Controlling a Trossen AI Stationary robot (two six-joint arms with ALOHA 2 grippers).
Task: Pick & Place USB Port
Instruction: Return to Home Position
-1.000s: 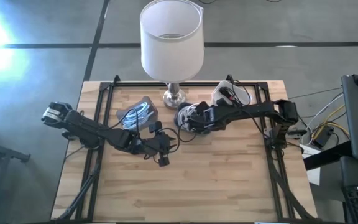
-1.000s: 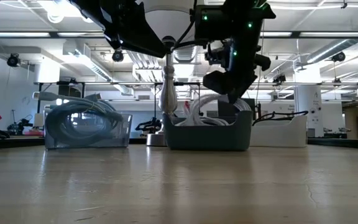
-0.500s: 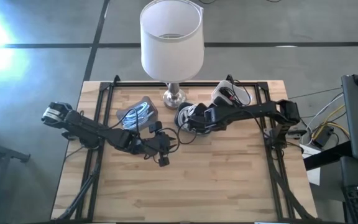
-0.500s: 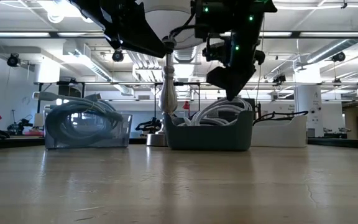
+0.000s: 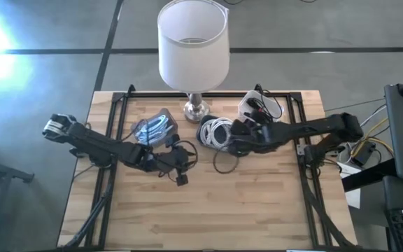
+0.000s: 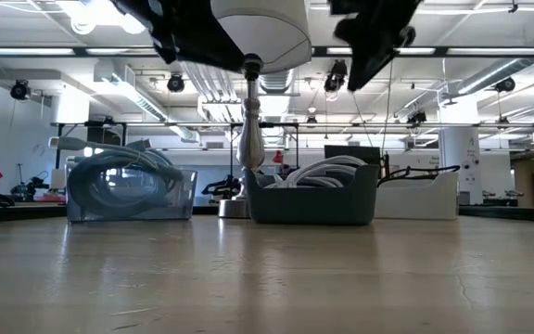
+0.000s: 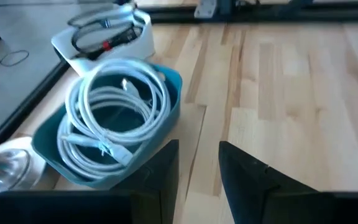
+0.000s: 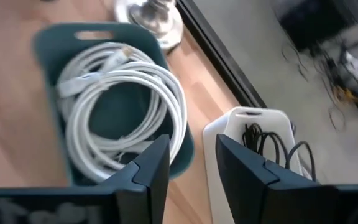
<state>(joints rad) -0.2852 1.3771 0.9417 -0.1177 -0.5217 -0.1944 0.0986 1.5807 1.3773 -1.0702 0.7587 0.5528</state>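
Right gripper [image 5: 238,134], high view: beside the blue bin [image 5: 200,134], which holds the coiled white cable [image 5: 222,124].
Left gripper [image 5: 180,173], high view: blue bin near, off its tip.
Blue bin, low view: below the raised right gripper.
Left wrist view: fingers [image 7: 166,177] narrowly apart, empty.
Right wrist view: fingers [image 8: 151,168] narrowly apart, empty; white bin [image 8: 247,121] just ahead.

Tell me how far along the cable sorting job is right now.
Nearly finished, it seems. The white cable lies coiled in the blue bin, and black cables sit in the white bin beside it. Nothing is in hand: the left gripper and right gripper are both open and empty, above the table. What looks left is only bringing both arms back to rest.
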